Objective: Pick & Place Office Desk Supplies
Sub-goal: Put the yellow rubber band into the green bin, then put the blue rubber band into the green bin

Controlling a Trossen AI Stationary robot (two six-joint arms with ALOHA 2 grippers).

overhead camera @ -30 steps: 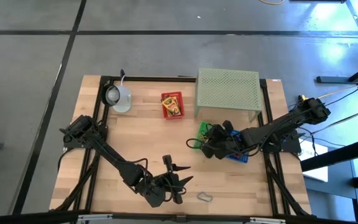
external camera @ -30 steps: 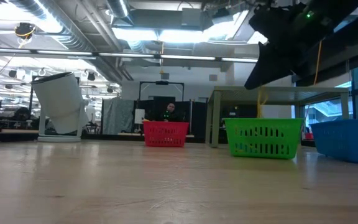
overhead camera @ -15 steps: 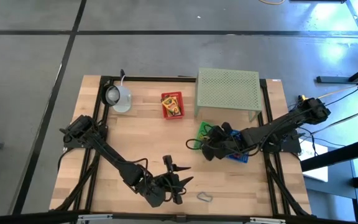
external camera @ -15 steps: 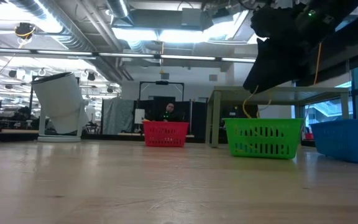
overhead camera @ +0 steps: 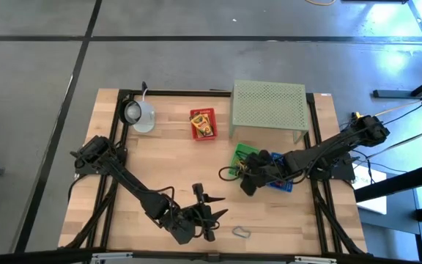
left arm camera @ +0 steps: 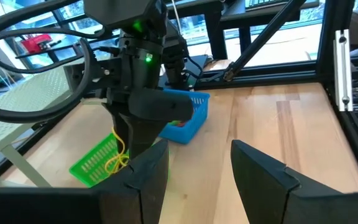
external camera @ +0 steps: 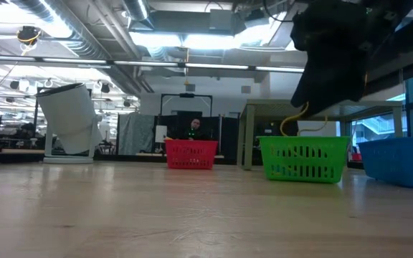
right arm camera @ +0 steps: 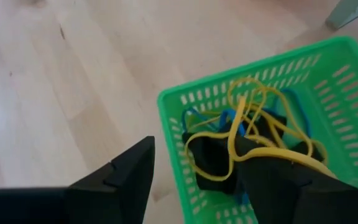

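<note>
The wooden table (overhead camera: 174, 158) fills the middle of the high view, with the pale green perforated stand (overhead camera: 268, 106) at its upper right and a white mug-like object (overhead camera: 139, 114) at upper left.

Just below the stand sit a green basket (overhead camera: 242, 155) and, to its right, a blue basket (overhead camera: 280, 182); a third, red basket (external camera: 191, 154) shows at upper centre and in the low view, centre frame.

The right gripper (overhead camera: 245, 178) hangs over the green basket's lower edge. A second ago its fingers were together; now they stand wide apart and hold nothing. In the right wrist view the basket holds a tangle of yellow rubber bands (right arm camera: 253, 127) over blue bands and dark pieces (clips, probably). I judge a yellow band has just been dropped in, so this placement looks done and the arm is free for another item.

The left gripper (overhead camera: 205, 207) waits at lower centre, unchanged, jaws apart and empty.

Still loose: a small pale loop (overhead camera: 239, 232) at the bottom edge.
</note>
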